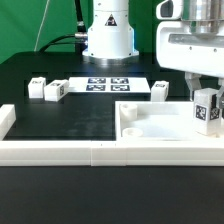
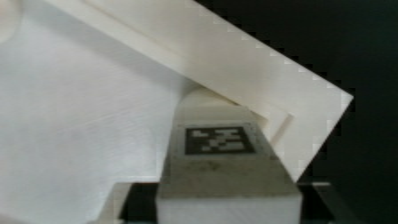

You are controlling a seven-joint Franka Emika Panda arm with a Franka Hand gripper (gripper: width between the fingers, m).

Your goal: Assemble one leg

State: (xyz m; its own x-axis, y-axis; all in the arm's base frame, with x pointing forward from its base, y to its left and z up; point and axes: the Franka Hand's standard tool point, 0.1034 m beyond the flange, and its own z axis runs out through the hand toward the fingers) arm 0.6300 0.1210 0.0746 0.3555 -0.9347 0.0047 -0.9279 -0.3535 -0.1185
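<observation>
My gripper is shut on a leg, a small white post with a black-and-white tag, and holds it upright over the near right corner of the large white tabletop piece. In the wrist view the leg fills the space between the two dark fingers, with the tabletop's corner just beyond it. Three more legs lie on the black table: two at the exterior view's left and one behind the tabletop.
The marker board lies flat behind the tabletop, in front of the arm's white base. A white rail runs across the table, with black table still in front of it.
</observation>
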